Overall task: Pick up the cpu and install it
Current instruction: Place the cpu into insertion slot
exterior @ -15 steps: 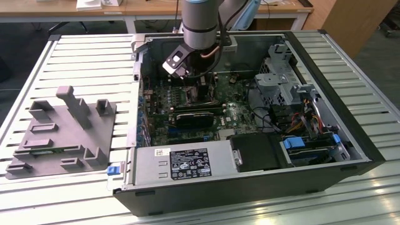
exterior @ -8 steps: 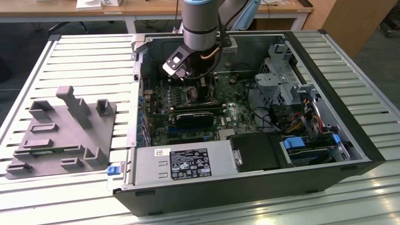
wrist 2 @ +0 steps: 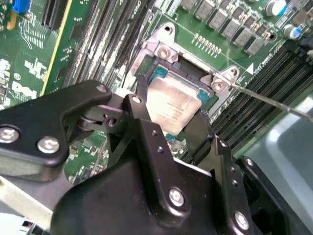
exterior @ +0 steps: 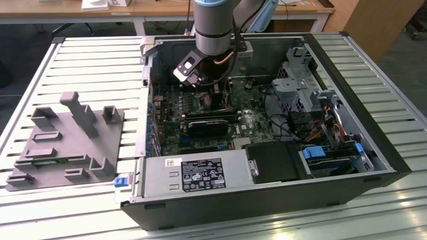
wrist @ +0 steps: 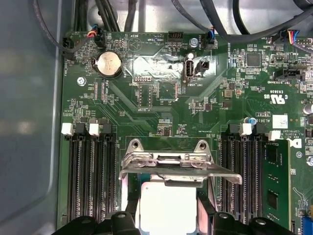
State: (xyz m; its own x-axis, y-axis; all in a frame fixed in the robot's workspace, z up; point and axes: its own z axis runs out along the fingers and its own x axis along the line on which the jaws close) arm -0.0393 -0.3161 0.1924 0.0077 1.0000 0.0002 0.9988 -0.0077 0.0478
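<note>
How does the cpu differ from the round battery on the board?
The cpu is square, the battery round. The cpu is held by the pincer at the socket; the battery sits untouched on the board. Both are flat and silvery.

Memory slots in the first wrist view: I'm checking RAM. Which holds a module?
The slot farthest from the round battery: a green module stands in it; the others are empty.

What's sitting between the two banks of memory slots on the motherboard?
The metal-framed socket, with the cpu at it, as the first wrist view shows.
</note>
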